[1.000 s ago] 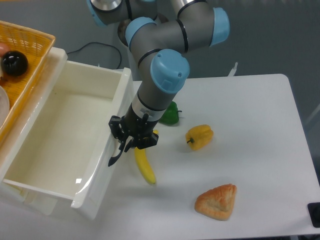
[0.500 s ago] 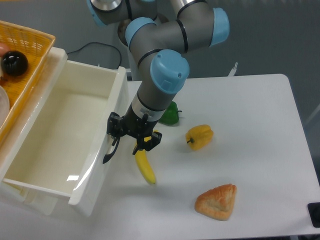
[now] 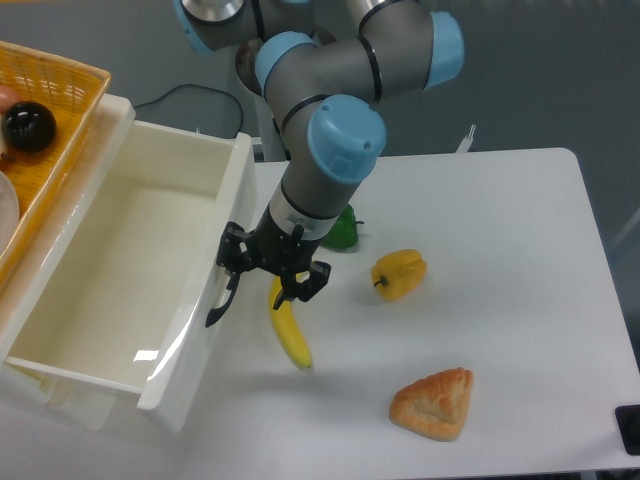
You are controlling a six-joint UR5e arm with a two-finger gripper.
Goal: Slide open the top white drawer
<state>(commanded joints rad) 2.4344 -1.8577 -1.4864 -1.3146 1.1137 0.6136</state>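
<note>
Camera view: the top white drawer (image 3: 110, 290) fills the left half of the frame, slid far out of its cabinet, its front panel angled toward the lower centre and the curved black handle (image 3: 222, 303) standing off that panel. The gripper (image 3: 272, 274) sits just right of the handle, fingers spread with nothing between them; one finger looks close to the handle, though whether it touches is hard to tell from this angle.

Judging by how far the box stands out, the pull seems finished or nearly so, and the step in hand is letting go. The next move calls for lifting clear without snagging the handle or nudging the banana (image 3: 290, 333) lying just beneath the wrist.

The drawer's interior shows only bare white plastic. The yellow basket (image 3: 60, 110) at upper left holds a dark round object (image 3: 28, 127) and the edge of something pale.
</note>
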